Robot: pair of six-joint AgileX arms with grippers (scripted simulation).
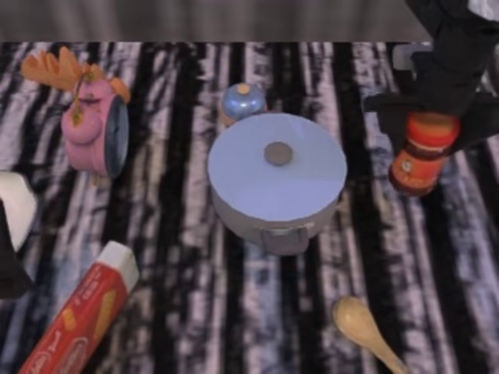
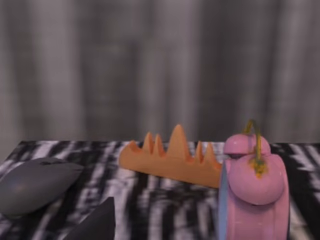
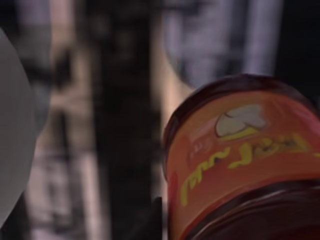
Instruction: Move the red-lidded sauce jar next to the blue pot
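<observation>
From above, my right gripper (image 1: 425, 117) sits at the upper right of the frame with its dark fingers closed around the red lid of the sauce jar (image 1: 419, 156), gripping it at the top so that the body hangs free below; the jar looks tilted and, I judge, lifted off the surface (image 1: 437, 257), though I cannot be sure it has left it. It is to the right of the blue pot (image 1: 277, 175), apart from it with a strip of striped cloth between, so the carry toward the pot's side seems only partly done. The pot is the big round thing in the middle, with grey metal-looking walls, a flat pale-blue lid, a small dark knob and a stubby handle facing the bottom of the frame. Behind it peeks a small blue dome (image 1: 242, 101) with an orange knob; a pink alarm clock (image 1: 93, 128) with a separate spiky orange object behind it lies at the upper left, a red-and-white chips can (image 1: 82, 315) at the lower left, and a pale wooden spoon (image 1: 362, 327) at the lower right. My left gripper (image 1: 12, 234) rests parked at the left edge. In the left wrist view, I see the glossy pink clock (image 2: 255, 195), the spiky orange object behind it and the black-and-white cloth, but I cannot tell how those fingers stand. In the right wrist view, the jar (image 3: 245, 165) fills the lower right of the frame, smooth and cylindrical, its orange-red label carrying yellow lettering over dark brown glass.
</observation>
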